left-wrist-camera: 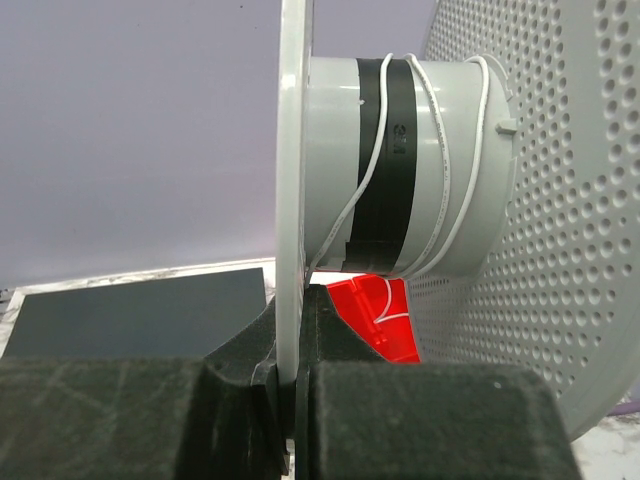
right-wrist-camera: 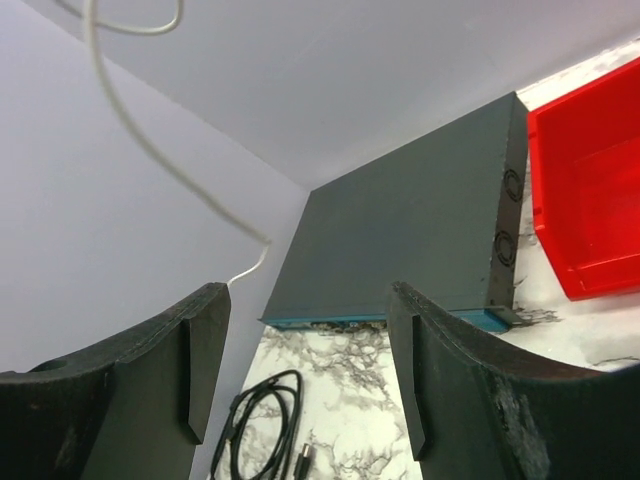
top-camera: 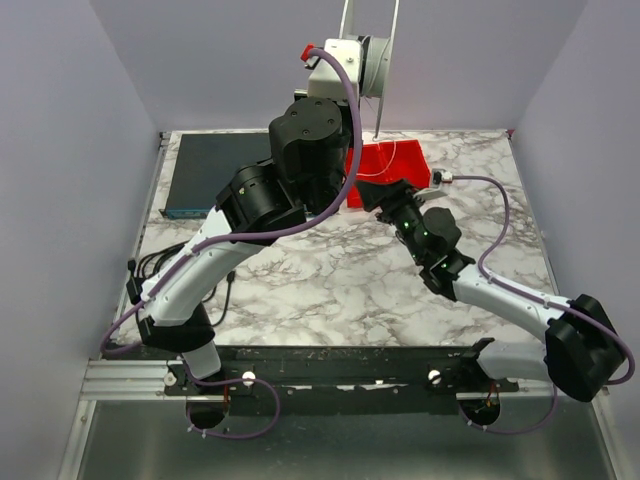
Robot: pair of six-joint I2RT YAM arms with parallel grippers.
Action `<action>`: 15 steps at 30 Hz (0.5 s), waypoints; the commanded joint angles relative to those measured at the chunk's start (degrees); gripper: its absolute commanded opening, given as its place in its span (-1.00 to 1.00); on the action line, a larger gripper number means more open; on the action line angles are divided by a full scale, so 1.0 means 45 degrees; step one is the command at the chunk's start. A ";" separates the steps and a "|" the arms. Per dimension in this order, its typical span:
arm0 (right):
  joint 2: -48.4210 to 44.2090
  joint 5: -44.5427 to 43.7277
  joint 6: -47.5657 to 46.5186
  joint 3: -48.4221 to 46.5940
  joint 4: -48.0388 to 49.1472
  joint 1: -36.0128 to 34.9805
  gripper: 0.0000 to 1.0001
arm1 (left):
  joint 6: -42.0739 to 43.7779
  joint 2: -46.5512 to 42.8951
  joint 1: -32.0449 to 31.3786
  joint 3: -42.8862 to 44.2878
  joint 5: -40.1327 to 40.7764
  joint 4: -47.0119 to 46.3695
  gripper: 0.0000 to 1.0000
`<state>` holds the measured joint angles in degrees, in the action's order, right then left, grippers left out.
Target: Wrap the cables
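Marble table (top-camera: 330, 285) below: left claw (left-wrist-camera: 297, 385) clamped on the spool (left-wrist-camera: 335, 160) rim, holding it up for winding (cable (left-wrist-camera: 446, 180) partly looped on); right claw (right-wrist-camera: 305, 370) apart, empty.

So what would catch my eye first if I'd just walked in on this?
Probably the grey spool held up high at the back of the table, its flange pinched by the left gripper, with a few turns of thin white cable around it. Next comes the bright red bin on the marble table below, with the right gripper hanging open near it.
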<state>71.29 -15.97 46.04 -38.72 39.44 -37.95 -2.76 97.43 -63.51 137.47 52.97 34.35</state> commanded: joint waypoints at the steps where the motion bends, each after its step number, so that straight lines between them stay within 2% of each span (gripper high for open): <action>1: 0.0117 -0.0681 0.0037 -0.0257 0.0601 -0.0256 0.41 | 0.0166 -0.0058 -0.0101 0.0506 0.0287 -0.0971 -1.00; 8: -0.0042 -0.1044 0.0021 -0.0075 0.0688 -0.0309 0.40 | 0.0045 -0.0047 -0.0115 0.0506 0.0163 -0.0875 -1.00; 15: 0.0791 -0.1961 -0.0151 -0.1103 0.0427 -0.0306 0.39 | -0.0012 -0.0026 -0.0194 0.0506 0.0144 -0.0840 -1.00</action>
<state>72.51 -19.68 45.84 -40.29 40.49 -38.98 -2.79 97.62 -63.61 137.47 53.04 34.33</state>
